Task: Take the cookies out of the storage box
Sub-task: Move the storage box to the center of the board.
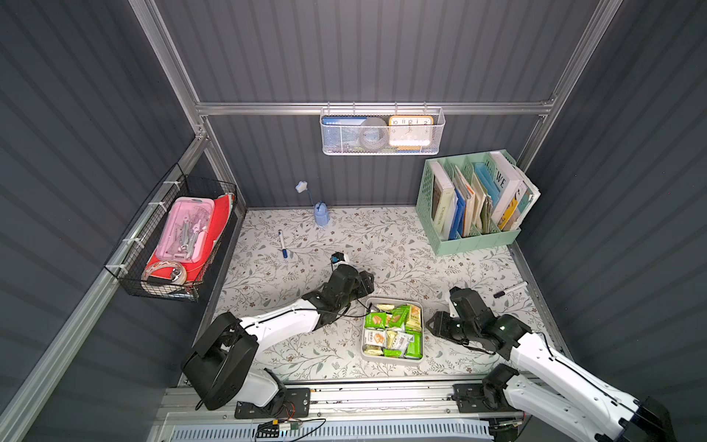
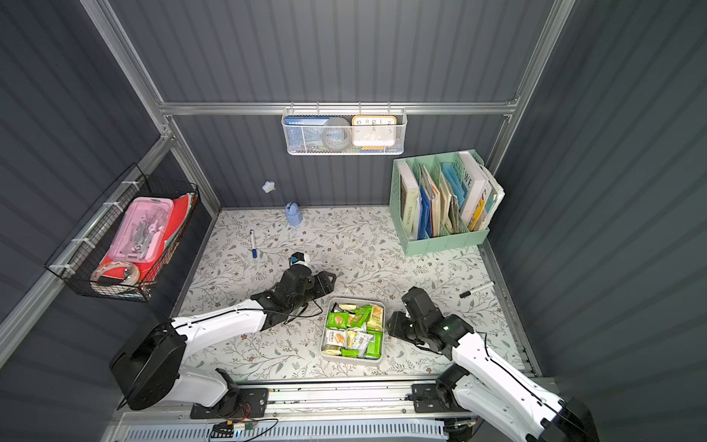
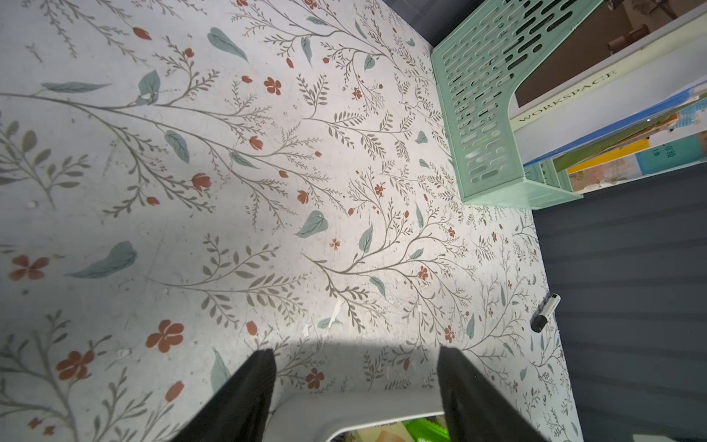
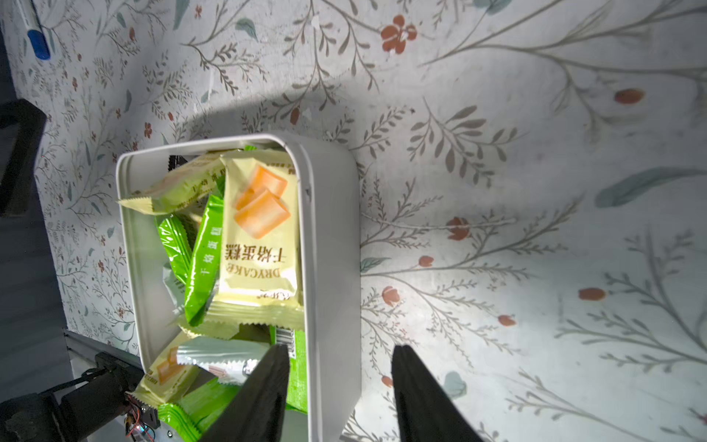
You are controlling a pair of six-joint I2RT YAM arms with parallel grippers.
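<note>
The storage box (image 1: 392, 359) (image 2: 350, 358) is a shallow white tray near the table's front, heaped with the cookies (image 1: 390, 329) (image 2: 354, 329), green, pale yellow and white packets. My left gripper (image 1: 365, 289) (image 3: 355, 354) stands open at the box's far left corner, and a stretch of rim (image 3: 363, 411) shows between its fingers. My right gripper (image 1: 430, 325) (image 4: 340, 346) is open just outside the box's right wall (image 4: 333, 229). Both fingers are outside, to the right of the wall. Neither gripper holds anything.
A mint-green file holder (image 1: 474, 203) full of books stands at the back right. A black marker (image 1: 510, 289) lies by the right edge and a blue pen (image 1: 282, 244) at the back left. A small blue lamp (image 1: 321, 214) stands by the back wall. Wire baskets hang on the left wall (image 1: 172, 237) and the back wall (image 1: 382, 132).
</note>
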